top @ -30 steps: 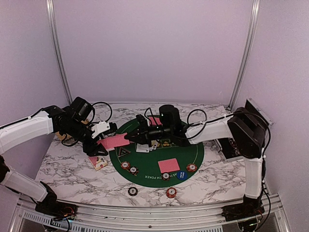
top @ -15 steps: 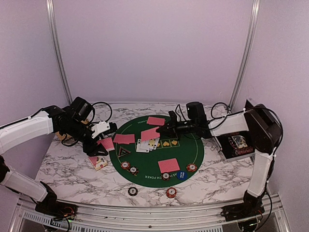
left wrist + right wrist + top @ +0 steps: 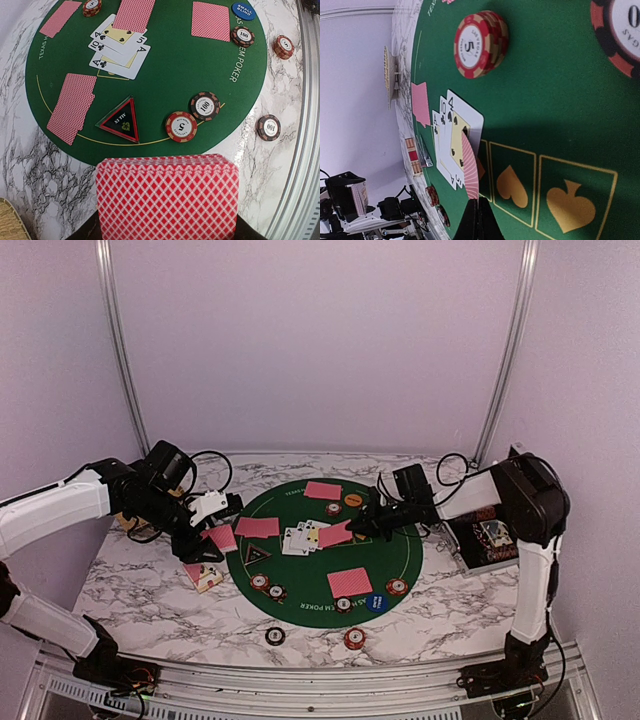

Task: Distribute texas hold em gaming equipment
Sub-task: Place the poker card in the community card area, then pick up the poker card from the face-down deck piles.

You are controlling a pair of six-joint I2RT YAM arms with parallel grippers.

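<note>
The left claw (image 3: 212,530) grips the deck (image 3: 167,197) over the desk's (image 3: 150,590) left side. The right claw (image 3: 362,528) pinches one card (image 3: 335,534) above the mat (image 3: 400,550).

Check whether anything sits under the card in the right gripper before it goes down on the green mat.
Partly. The right gripper holds a red-backed card whose far end reaches over the fanned face-up cards; the rest hangs over bare green mat. Nothing else appears under it.
</note>
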